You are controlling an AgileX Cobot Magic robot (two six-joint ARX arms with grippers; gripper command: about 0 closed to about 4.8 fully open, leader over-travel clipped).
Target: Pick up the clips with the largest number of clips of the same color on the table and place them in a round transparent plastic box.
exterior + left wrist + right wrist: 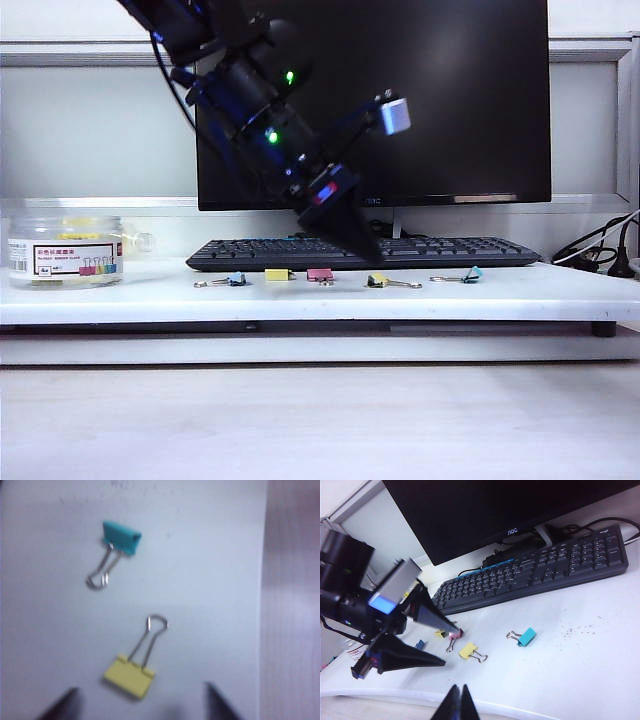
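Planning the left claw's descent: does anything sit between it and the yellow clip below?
Nothing visible does. The left claw hangs open over the yellow clip; the teal clip lies apart, beyond it.

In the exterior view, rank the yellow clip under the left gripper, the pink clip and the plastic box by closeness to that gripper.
Left gripper hangs over the table, jaws apart.
1. Yellow clip, just below its tips.
2. Pink clip, a little further left.
3. Round transparent plastic box, at the table's far left.

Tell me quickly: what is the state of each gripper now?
Left gripper: jaws open, holding nothing, above the yellow binder clip.
Right gripper: jaws closed, empty, away from the clips.
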